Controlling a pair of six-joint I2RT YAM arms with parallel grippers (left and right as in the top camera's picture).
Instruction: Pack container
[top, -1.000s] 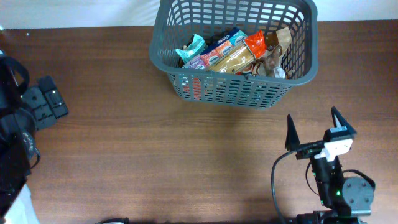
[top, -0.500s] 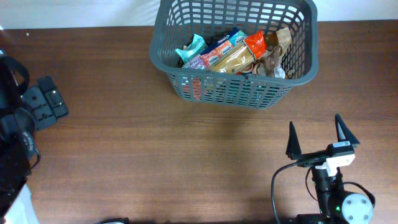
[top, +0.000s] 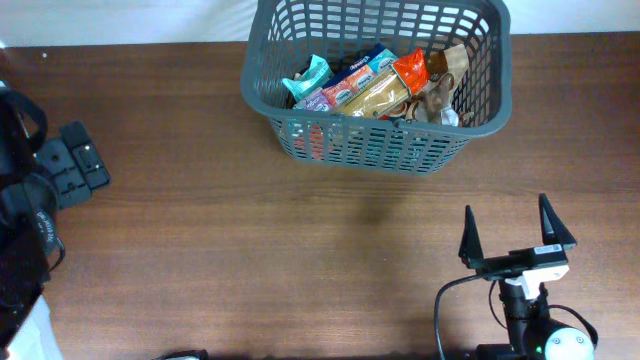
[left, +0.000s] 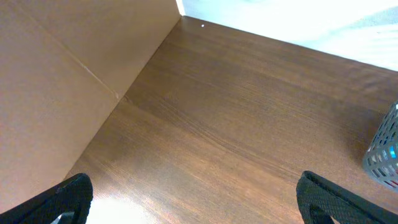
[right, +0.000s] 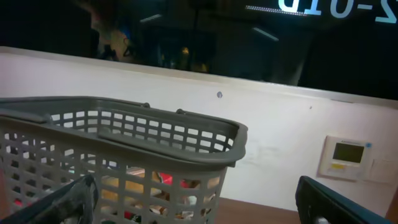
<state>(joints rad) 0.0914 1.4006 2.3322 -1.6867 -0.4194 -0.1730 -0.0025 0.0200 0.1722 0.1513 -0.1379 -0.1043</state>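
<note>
Container (top: 370, 146) at far edge of table (top: 200, 250) — right gripper (top: 505, 205) spread wide, well apart.

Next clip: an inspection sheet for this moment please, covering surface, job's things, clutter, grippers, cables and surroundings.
Surface: brown wooden table, no spills seen.
Job's things: dark grey container at the far edge, upright, holding snack packets.
Clutter: none seen.
Grippers: left gripper open, empty; right gripper open, empty, near the front edge, apart from the container.
Cables: black cable looping beside the right arm.
Surroundings: brown board along the left side; white wall with a small display panel.
</note>
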